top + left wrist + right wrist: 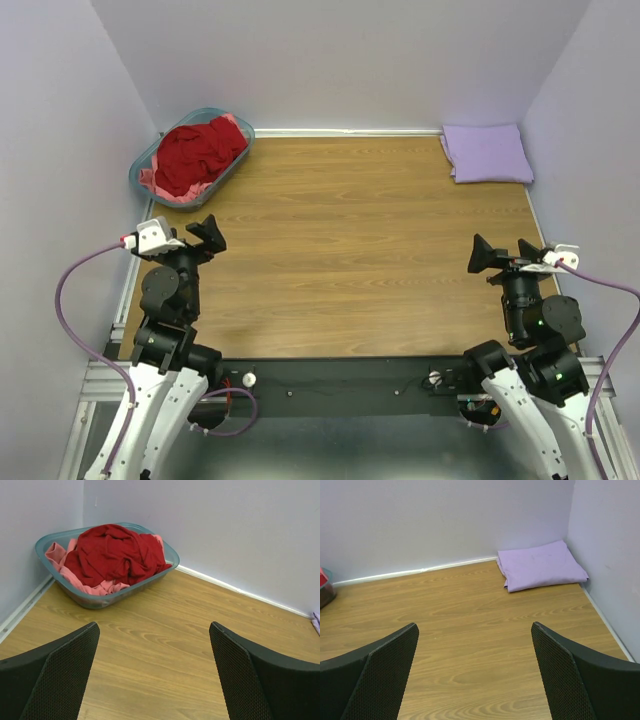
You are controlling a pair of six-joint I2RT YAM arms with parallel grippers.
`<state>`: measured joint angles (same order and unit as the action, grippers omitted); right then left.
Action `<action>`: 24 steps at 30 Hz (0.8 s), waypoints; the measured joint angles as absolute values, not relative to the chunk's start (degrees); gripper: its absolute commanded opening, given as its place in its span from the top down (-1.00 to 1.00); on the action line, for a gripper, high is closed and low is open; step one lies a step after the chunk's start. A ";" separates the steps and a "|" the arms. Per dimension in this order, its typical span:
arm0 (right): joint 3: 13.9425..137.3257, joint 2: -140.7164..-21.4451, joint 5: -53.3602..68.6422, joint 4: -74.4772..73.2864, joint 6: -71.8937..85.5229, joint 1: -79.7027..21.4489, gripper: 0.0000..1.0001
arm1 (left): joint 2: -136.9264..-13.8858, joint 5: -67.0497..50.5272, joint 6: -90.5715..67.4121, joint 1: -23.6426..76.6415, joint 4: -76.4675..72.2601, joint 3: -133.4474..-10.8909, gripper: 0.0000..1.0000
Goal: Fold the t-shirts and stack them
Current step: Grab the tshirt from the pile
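Dark red t-shirt (200, 155) heaped over the salmon-pink t-shirt (55, 552) inside the teal basket (100, 602); my left gripper (155, 675), wide and empty, faces the basket from nearby. My right gripper (475, 675), also wide, is well apart from it.

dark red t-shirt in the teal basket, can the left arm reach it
Probably yes: the crumpled dark red cloth t-shirt lies on top in the translucent teal plastic basket, and the open left gripper faces it with nothing between.

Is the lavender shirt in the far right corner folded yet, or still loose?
Folded. The lavender t-shirt lies as a flat, neat rectangle, and the right wrist view shows layered edges along its left side.
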<state>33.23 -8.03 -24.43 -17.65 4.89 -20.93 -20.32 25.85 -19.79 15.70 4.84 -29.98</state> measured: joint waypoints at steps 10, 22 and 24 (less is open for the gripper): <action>33.23 -7.77 -22.74 -17.61 4.91 -20.93 -1.00 | -31.18 27.05 -21.43 15.70 3.68 -34.26 -0.95; 32.40 -6.39 -20.64 -17.12 4.89 -20.93 -1.00 | -79.96 24.14 -24.73 11.31 8.08 -64.10 -0.93; 32.23 -6.07 -20.64 -16.99 4.91 -20.93 -1.00 | -86.94 23.73 -24.69 8.71 10.17 -70.41 -0.90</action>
<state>32.23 -6.07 -20.64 -16.99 4.91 -20.93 -86.94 23.73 -24.69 8.71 10.17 -70.41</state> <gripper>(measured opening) 0.997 0.969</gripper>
